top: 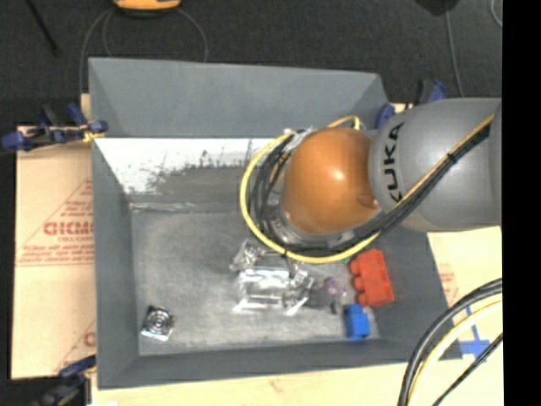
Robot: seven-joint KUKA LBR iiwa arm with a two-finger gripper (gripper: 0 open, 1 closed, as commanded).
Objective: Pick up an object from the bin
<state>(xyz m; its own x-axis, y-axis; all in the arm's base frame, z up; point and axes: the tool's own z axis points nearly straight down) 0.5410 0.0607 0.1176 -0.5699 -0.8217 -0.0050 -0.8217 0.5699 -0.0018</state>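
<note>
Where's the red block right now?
Camera view: the red block lies at the right of the bin, just above the small blue block, right of the gripper.

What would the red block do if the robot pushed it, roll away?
Probably not. The red block looks boxy with flat sides, so it would likely slide across the bin rather than roll. It seems like hard plastic, so probably stiff and light. It may bump the small blue block beside it.
</note>
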